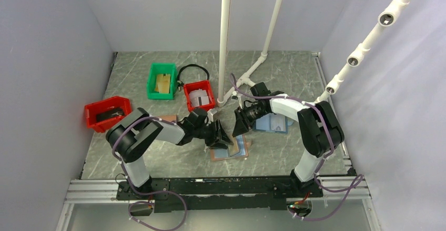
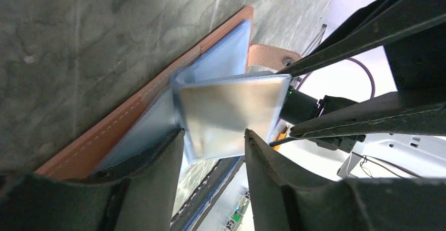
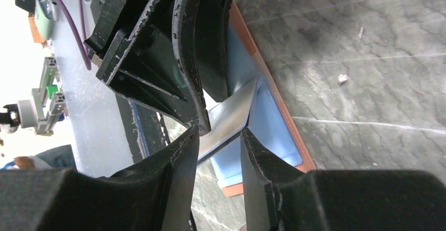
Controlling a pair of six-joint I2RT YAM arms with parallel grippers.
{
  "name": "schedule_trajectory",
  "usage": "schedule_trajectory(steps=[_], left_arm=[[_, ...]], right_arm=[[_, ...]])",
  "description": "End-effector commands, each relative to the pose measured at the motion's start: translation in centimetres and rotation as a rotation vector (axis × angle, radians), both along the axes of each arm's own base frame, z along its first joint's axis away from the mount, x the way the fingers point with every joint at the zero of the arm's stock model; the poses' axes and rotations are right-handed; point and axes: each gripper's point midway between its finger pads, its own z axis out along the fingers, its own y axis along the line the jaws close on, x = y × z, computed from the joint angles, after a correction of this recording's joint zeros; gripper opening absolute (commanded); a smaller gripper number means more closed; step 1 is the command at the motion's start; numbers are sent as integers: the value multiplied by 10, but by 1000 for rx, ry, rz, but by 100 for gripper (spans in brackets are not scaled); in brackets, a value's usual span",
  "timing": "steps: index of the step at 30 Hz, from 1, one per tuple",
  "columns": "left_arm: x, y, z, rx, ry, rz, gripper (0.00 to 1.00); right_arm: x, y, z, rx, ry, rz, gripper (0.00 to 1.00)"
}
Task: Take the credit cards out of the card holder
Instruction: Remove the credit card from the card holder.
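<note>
The card holder (image 1: 239,149) was laid open on the table (image 1: 294,78), with its light blue inside turned up. The holder's blue-edged inner flap was seen standing up. The flap was close to the right gripper (image 3: 220,133), whose jaws were part open. The left gripper (image 2: 214,136) was placed just beside it, low over the holder. Its jaws were parted, with the flap in the gap and not squeezed by them. So the job was judged to be only partly done: the inner flap was raised, but no card was yet on its way out. Whether cards were hidden in the pockets could not be told. If there were any, they were left to be taken out, and the holder would likely need to be kept flat while that was done
</note>
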Motion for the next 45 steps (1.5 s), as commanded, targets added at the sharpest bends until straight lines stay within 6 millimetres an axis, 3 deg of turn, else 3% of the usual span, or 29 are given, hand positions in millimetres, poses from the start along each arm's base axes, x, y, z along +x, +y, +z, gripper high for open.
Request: schedule_trajectory(steps=[1,5,12,45], left_arm=[[16,-1,13,-28,-105,27,56],[17,-3,16,-37,-121,13,65],[19,-5,23,-52,-151,2,71],[15,-14,39,-126,-212,-38,81]], right_arm=[[-13,10,10,52,74,23,37],[-13,12,11,55,82,24,35],[-15,13,10,51,94,16,33],[-17,19,3,27,143,6,38]])
